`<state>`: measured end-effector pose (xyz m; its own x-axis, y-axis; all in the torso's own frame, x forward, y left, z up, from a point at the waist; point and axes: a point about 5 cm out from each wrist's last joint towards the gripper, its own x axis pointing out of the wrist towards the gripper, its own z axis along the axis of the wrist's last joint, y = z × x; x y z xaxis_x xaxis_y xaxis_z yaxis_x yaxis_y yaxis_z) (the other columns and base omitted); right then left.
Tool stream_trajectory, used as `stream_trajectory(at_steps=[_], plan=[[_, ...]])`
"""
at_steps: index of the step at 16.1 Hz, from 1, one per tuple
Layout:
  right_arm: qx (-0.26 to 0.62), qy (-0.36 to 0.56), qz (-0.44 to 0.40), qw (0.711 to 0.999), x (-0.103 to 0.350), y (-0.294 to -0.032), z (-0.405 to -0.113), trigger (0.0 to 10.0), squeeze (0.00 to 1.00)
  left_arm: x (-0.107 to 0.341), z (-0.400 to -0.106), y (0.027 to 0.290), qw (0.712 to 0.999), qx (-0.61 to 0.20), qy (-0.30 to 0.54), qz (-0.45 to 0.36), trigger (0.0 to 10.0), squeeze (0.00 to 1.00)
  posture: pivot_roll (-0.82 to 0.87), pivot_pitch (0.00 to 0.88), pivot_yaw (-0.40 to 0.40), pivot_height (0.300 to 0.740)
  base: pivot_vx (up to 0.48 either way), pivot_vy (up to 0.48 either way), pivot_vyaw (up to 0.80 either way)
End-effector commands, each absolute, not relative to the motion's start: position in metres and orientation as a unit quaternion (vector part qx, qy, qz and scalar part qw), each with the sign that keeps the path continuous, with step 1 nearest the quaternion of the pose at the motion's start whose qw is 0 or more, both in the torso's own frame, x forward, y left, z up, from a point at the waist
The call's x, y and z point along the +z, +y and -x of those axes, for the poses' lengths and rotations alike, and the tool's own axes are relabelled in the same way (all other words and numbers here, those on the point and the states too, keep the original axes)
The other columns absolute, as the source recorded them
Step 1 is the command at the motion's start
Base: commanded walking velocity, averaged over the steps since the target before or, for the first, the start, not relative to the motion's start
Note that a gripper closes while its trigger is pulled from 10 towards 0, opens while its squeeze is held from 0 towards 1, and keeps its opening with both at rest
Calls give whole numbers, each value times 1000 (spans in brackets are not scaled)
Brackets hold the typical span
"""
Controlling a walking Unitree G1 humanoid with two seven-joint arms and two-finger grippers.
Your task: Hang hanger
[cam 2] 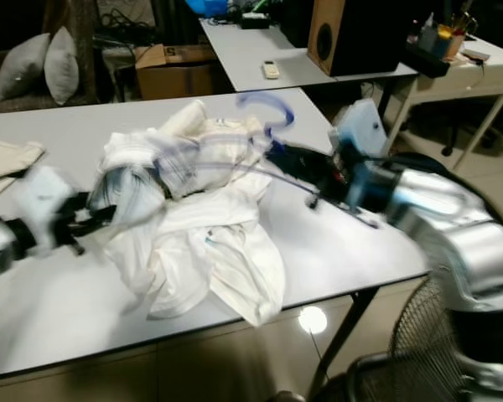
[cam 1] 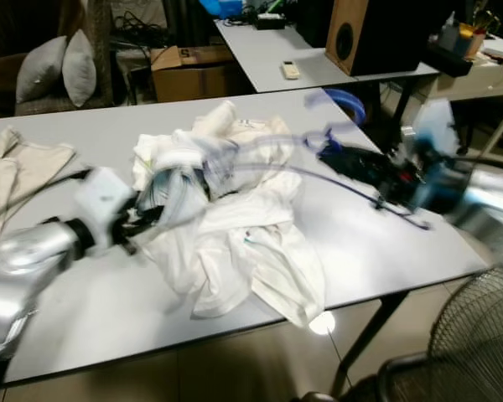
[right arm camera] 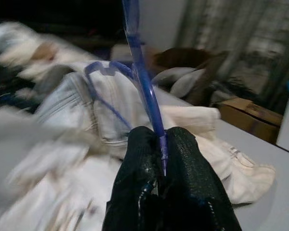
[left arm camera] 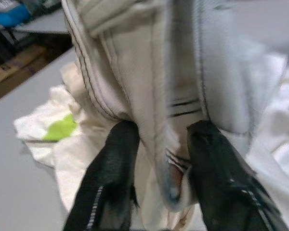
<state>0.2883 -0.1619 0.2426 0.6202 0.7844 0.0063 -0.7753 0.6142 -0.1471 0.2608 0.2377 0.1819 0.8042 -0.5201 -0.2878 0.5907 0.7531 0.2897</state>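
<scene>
- Held over a heap of white clothes on the grey table, the blue hanger has its hook raised near the table's far right edge; blurred.
- Thin blue hanger wire runs from the hook end back over the clothes toward the left side.
- Right gripper clamped on the hanger's blue rod, fingers pressed together around it in the right wrist view; it sits above the table's right part, just beside the heap.
- Left gripper pinching a fold of white striped fabric between its two black fingers, at the heap's left side.
- Beige cloth on the table's far left.
- Behind: second table with a remote, cardboard box, grey cushions, wooden speaker.
- Fan grille at lower right.
</scene>
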Motion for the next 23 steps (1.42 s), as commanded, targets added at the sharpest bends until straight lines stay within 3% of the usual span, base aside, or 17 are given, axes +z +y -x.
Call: stream_trajectory(at_steps=[1,3,4,6,10,12,13,14,15,17,19,23], plan=[[381,-78,53,920,261,-172,-293,10000,0,180,-254,242,929,-307,111,-175,10000,1000,-46,0,12,740,0,0,0],[396,-71,26,915,261,-169,-288,10000,0,187,-248,246,940,-294,90,-145,10000,1000,-35,0,11,740,0,0,0],[432,-68,20,899,265,-168,-278,10000,0,189,-246,251,949,-273,77,-136,10000,1000,-38,0,15,740,0,0,0],[465,-47,73,881,262,-176,-264,10000,0,200,-249,258,966,-229,38,-110,10000,1000,-50,0,27,740,0,0,0],[347,-61,46,935,265,-182,-287,10000,0,225,-233,235,941,-328,-6,-79,10000,1000,-47,0,29,740,0,0,0],[270,-71,39,959,266,-179,-297,10000,0,260,-242,235,956,-262,-133,14,10000,1000,-42,0,26,740,0,0,0],[245,-76,20,966,264,-175,-298,10000,0,262,-248,235,967,-216,-133,4,10000,1000,-38,0,27,740,0,0,0],[220,-76,15,973,261,-171,-298,10000,0,260,-251,232,975,-187,-121,-22,10000,902,-40,0,31,740,0,0,0],[205,-74,7,976,258,-169,-298,10000,0,259,-252,230,977,-176,-119,-36,10000,867,-41,0,33,740,0,0,0],[167,-44,-35,984,231,-143,-291,10000,0,231,-258,222,993,-71,-73,-57,10000,0,-37,0,42,740,0,0,0],[152,-40,-74,985,223,-129,-283,10000,0,221,-255,210,994,-60,-54,-70,10000,0,-29,0,41,740,0,0,0],[138,-53,-46,988,226,-126,-283,10000,0,213,-255,196,995,-65,-42,-66,10000,0,-27,0,40,740,0,320,0]])
